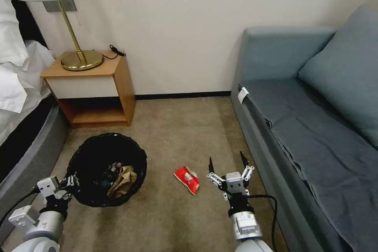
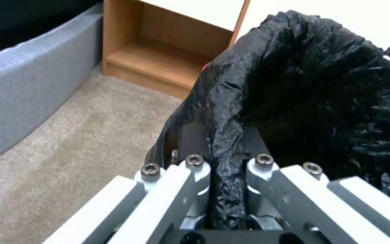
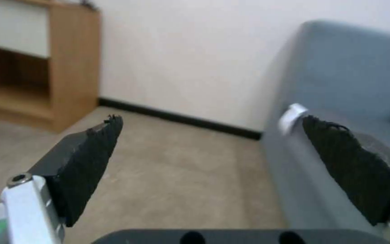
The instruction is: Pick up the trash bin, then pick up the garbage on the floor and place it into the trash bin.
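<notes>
The trash bin, round and lined with a crinkled black bag, is at the lower left of the head view. My left gripper is shut on its near-left rim; the left wrist view shows both fingers pinching the bag-covered rim. Inside the bin lie a crumpled brown paper bag and other dark litter. One piece of garbage, a red-and-white packet, lies on the carpet between the bin and my right gripper. That gripper hangs open just right of the packet, empty, fingertips wide apart.
A wooden nightstand with a brass lamp stands against the wall behind the bin. A bed's grey edge runs along the left. A blue-grey sofa takes up the right. Bare carpet lies between them.
</notes>
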Controlling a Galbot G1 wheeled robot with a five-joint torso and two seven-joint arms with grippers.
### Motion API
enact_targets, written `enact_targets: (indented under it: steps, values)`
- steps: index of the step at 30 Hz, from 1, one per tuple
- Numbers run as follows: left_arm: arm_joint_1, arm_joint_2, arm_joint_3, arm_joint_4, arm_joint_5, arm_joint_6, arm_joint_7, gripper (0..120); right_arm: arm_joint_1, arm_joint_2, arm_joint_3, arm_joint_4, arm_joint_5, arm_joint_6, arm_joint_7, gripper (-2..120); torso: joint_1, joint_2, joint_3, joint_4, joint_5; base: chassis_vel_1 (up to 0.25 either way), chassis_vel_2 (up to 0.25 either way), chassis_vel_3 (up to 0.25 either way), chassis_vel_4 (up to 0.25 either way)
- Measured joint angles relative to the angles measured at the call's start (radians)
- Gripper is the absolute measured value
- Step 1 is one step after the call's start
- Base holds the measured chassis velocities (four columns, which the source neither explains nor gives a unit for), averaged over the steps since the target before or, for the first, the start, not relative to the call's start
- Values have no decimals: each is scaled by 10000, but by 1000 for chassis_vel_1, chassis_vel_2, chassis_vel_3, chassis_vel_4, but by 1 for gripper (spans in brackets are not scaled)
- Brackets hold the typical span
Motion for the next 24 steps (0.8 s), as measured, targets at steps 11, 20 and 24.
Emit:
enact_targets:
  steps: [11, 20, 24]
  values:
    - [-56, 204, 61, 291, -10, -204, 176, 4, 2856, -1871, -1644, -810, 3357, -2543, -1299, 100, 0, 0, 1, 0, 1, 0, 0, 0, 0]
    - [-325, 248, 104, 616, -76, -264, 246, 4, 5953, -2196, -3014, -1829, 7620, -5095, -2160, 100, 1, -1, 2, 0, 0, 0, 0, 0, 0]
    - [-398, 305, 90, 753, -151, -285, 259, 4, 7366, -2003, -3654, -2595, 8850, -5869, -2434, 100, 1, -1, 2, -1, -3, 0, 0, 0, 0]
